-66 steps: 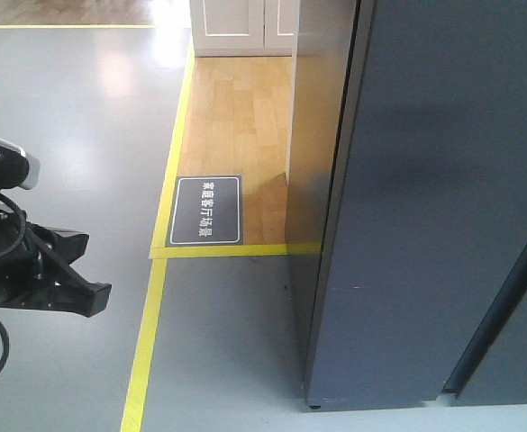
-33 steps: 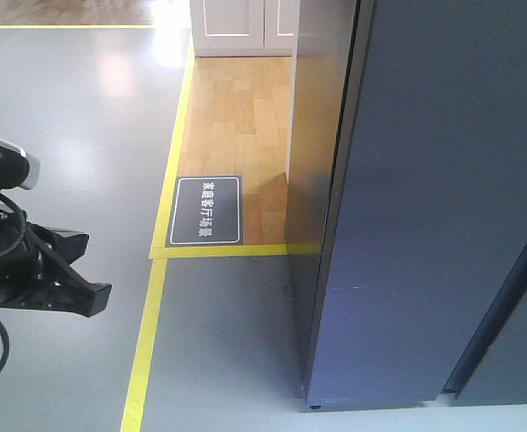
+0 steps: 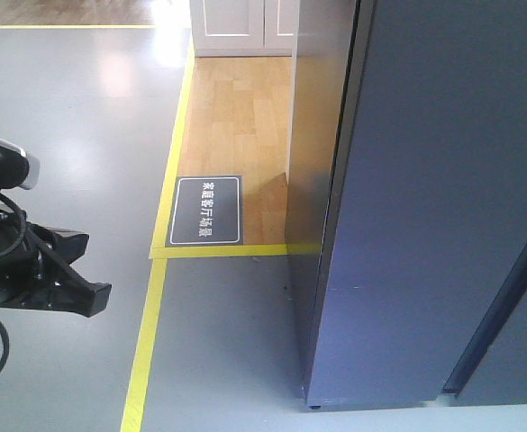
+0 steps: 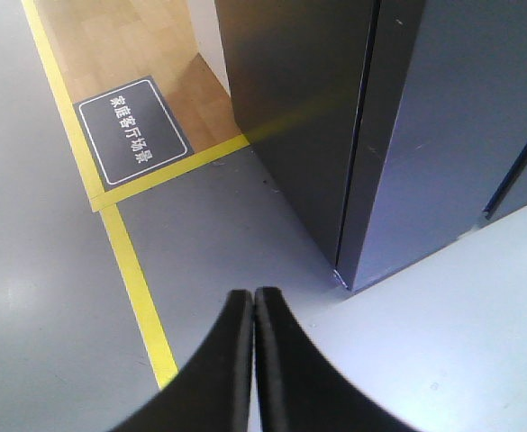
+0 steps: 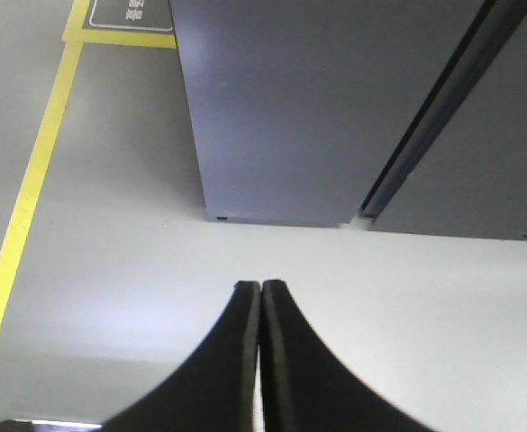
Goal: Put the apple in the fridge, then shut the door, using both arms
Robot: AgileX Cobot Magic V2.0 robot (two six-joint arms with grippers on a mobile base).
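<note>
The dark grey fridge (image 3: pixel 425 180) stands on the right with both its doors shut. A thin dark seam (image 3: pixel 497 301) runs between the doors. The fridge also shows in the left wrist view (image 4: pixel 443 135) and the right wrist view (image 5: pixel 335 108). The apple is out of view. My left arm (image 3: pixel 38 270) hangs low at the left, well away from the fridge. My left gripper (image 4: pixel 253 292) is shut and empty above the grey floor. My right gripper (image 5: pixel 261 284) is shut and empty above the pale floor in front of the fridge's base.
Yellow floor tape (image 3: pixel 150 324) runs along the grey floor left of the fridge. A dark floor sign (image 3: pixel 206 210) lies on the wood flooring (image 3: pixel 236 117). White cabinets (image 3: pixel 240 22) stand at the back.
A dark shape and a cable at the right edge of the front view have gone out of view. The dark seam between the doors looks as wide as before. My left arm has not moved.
</note>
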